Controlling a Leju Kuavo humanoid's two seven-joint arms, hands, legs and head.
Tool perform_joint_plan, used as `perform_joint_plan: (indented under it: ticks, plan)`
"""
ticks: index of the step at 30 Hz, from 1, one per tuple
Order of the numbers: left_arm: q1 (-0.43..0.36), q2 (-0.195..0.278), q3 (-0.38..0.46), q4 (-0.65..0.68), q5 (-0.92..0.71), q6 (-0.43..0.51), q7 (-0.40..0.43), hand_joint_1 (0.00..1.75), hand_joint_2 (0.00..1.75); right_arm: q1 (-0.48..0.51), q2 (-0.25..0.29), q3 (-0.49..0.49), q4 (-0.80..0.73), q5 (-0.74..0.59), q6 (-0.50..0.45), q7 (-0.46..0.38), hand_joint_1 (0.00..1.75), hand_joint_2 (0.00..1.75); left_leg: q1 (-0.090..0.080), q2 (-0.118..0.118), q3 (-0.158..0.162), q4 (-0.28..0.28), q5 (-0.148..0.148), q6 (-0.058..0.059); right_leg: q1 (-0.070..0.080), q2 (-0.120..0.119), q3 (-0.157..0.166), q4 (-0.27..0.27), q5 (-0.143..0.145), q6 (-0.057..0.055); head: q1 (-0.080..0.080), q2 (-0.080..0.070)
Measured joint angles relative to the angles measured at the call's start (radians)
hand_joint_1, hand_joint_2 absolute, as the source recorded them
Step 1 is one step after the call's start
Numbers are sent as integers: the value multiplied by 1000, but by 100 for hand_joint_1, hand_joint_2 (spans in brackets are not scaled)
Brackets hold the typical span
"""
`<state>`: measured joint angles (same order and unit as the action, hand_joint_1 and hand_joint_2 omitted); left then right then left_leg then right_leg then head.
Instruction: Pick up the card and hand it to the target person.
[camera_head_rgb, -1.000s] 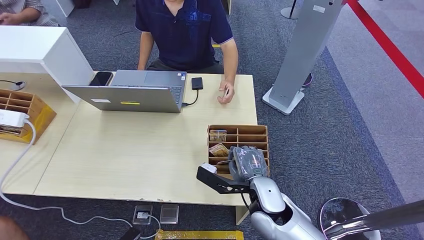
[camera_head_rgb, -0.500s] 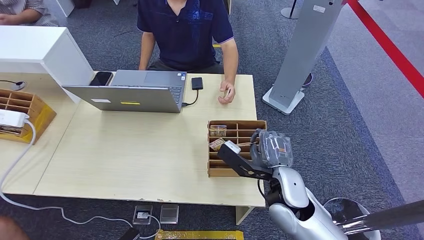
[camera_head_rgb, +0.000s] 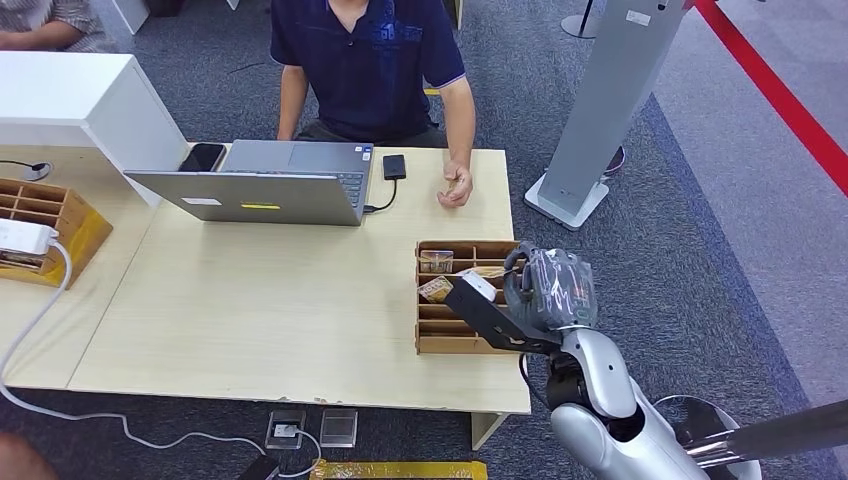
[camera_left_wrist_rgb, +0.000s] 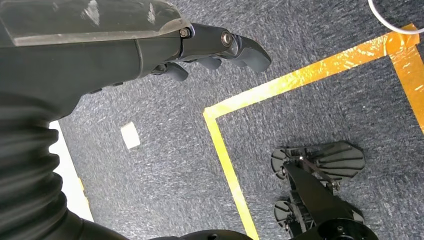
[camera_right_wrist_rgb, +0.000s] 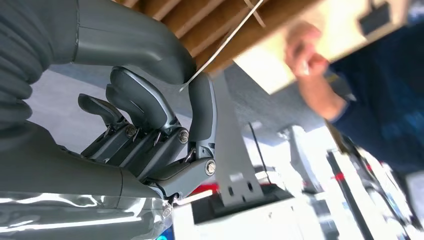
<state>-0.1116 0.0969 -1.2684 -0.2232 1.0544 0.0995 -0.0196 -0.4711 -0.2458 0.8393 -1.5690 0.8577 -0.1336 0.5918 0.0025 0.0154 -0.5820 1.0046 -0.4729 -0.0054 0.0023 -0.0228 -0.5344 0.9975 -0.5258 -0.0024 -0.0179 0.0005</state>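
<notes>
My right hand (camera_head_rgb: 551, 288) hovers over the right end of the wooden card box (camera_head_rgb: 474, 341) on the table. It pinches a thin card (camera_head_rgb: 493, 271) between thumb and a finger. In the right wrist view the card (camera_right_wrist_rgb: 220, 49) shows edge-on as a pale line running out from the fingertips (camera_right_wrist_rgb: 200, 95) towards the box. The person in a dark blue shirt (camera_head_rgb: 371, 62) sits at the far side, one hand (camera_head_rgb: 455, 187) resting on the table. My left hand (camera_left_wrist_rgb: 210, 47) hangs over the carpet, fingers loosely apart and holding nothing.
An open laptop (camera_head_rgb: 262, 183), a phone (camera_head_rgb: 202, 157) and a small black device (camera_head_rgb: 394, 166) lie near the person. A second wooden box (camera_head_rgb: 45, 222) with a white power strip (camera_head_rgb: 24, 237) sits at the table's left. A grey stand (camera_head_rgb: 604, 110) rises right of the table.
My right hand has lifted out of the card box and moved right and towards the far side, carrying the card with it. The person's hand has stayed on the table.
</notes>
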Motion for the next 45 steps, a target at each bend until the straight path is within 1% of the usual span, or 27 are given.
perform_joint_plan:
  ticks: [3, 7, 10, 11, 13, 19, 22, 30, 40, 44, 45]
  plan:
    - [0, 0, 0, 0, -1, -3, -5, 0, 175, -1, 5, -1, 10, 46, -105, -64, 173, 175, 0, 0, 0, 0, 0, 0, 0, 0, 0, 0, 0, 0, 0, 0]
    - [0, -2, 0, 0, -8, -4, -17, 0, 175, -2, 19, -13, 41, 144, -280, -140, 173, 175, 0, 0, 0, 0, 0, 0, 0, 0, 0, 0, 0, 0, 0, 0]
    - [-1, -5, 0, 0, -16, -4, -23, 0, 175, -5, 29, -25, 80, 238, -428, -164, 173, 175, 0, 0, 0, 0, 0, 0, 0, 0, 0, 0, 0, 0, 0, 0]
    - [-1, -6, 0, 0, -18, -4, -24, 0, 175, -7, 32, -30, 95, 263, -464, -167, 173, 175, 0, 0, 0, 0, 0, 0, 0, 0, 0, 0, 0, 0, 0, 0]
    - [-1, -7, 0, 0, -22, -4, -25, 0, 175, -8, 37, -42, 124, 307, -506, -165, 173, 175, 0, 0, 0, 0, 0, 0, 0, 0, 0, 0, 0, 0, 0, 0]
    - [-1, -9, 0, 0, -27, -4, -26, 0, 175, -6, 51, -81, 191, 418, -520, -154, 173, 175, 0, 0, 0, 0, 0, 0, 0, 0, 0, 0, 0, 0, 0, 0]
    - [-1, -9, 0, 0, -28, -4, -26, 0, 175, -1, 62, -103, 214, 453, -520, -152, 173, 175, 0, 0, 0, 0, 0, 0, 0, 0, 0, 0, 0, 0, 0, 0]
    - [-1, -10, 0, 0, -28, -4, -26, 0, 175, 1, 89, -146, 259, 462, -520, -163, 173, 175, 0, 0, 0, 0, 0, 0, 0, 0, 0, 0, 0, 0, 0, 0]
    - [-1, -10, 0, 0, -28, -4, -26, 0, 175, 2, 112, -172, 294, 451, -521, -177, 173, 175, 0, 0, 0, 0, 0, 0, 0, 0, 0, 0, 0, 0, 0, 0]
    - [-1, -10, 0, 0, -29, -3, -26, 0, 175, 2, 117, -175, 307, 449, -521, -179, 0, 175, 0, 0, 0, 0, 0, 0, 0, 0, 0, 0, 0, 0, 0, 0]
    - [-1, -10, 0, 0, -31, -2, -26, 0, 175, 2, 118, -176, 310, 448, -521, -179, 0, 175, 0, 0, 0, 0, 0, 0, 0, 0, 0, 0, 0, 0, 0, 0]
